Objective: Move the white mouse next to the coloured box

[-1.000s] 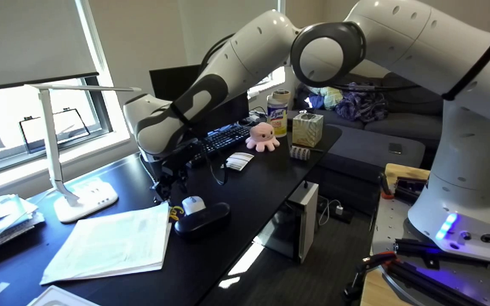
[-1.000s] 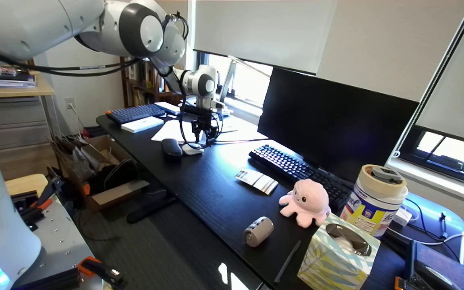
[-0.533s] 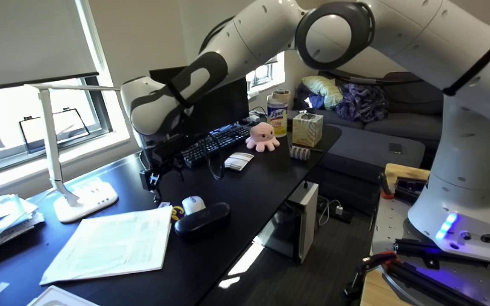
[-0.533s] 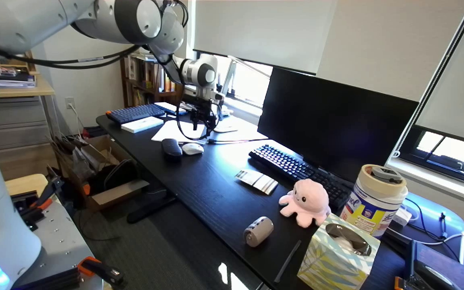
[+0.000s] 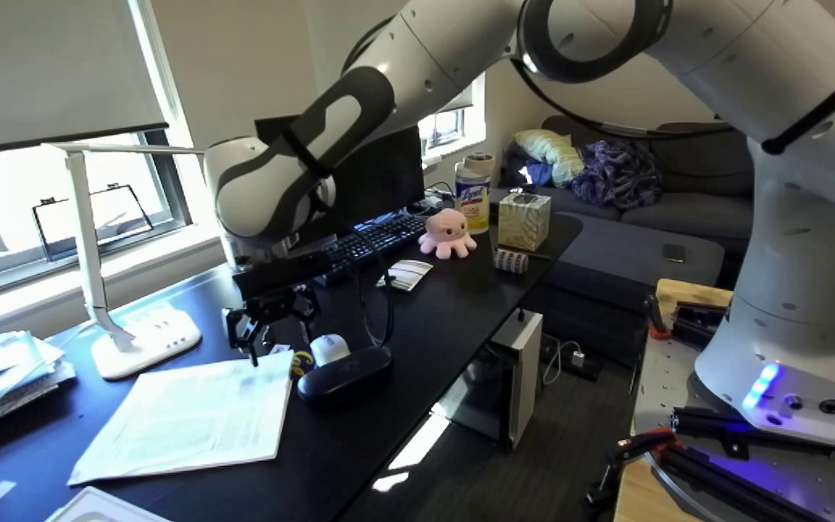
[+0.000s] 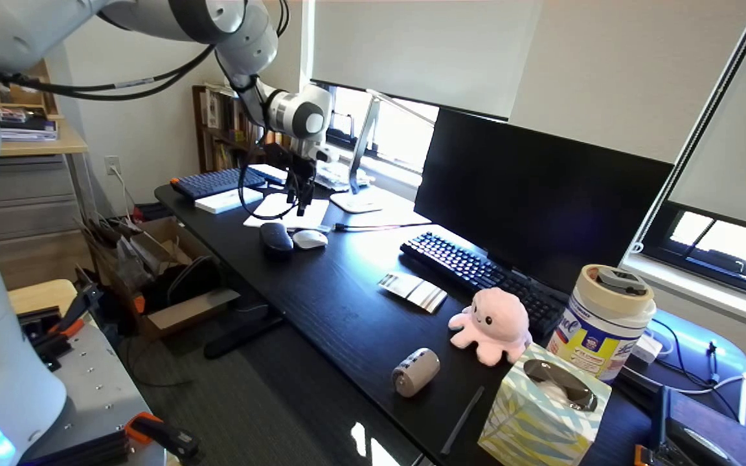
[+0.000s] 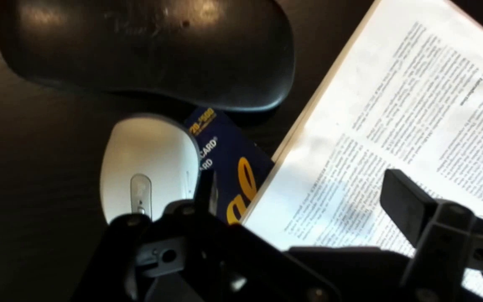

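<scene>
Fingers [image 7: 407, 205]: spread wide, holding nothing, raised over the bench [image 6: 340, 291] near the papers [image 7: 392, 126].
White mouse [image 7: 149, 155]: on the bench, just beside the black case [image 7: 149, 50] and blue card [image 7: 235, 157]; one finger partly covers it in the wrist view.
Coloured box [image 6: 531, 414]: upright on the bench near the pink plush toy [image 6: 495, 323], well apart from the mouse.

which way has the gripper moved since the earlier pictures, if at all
Yes: in an exterior view, the gripper has shifted left in the picture, away from the lamp base, which has not moved.
</scene>
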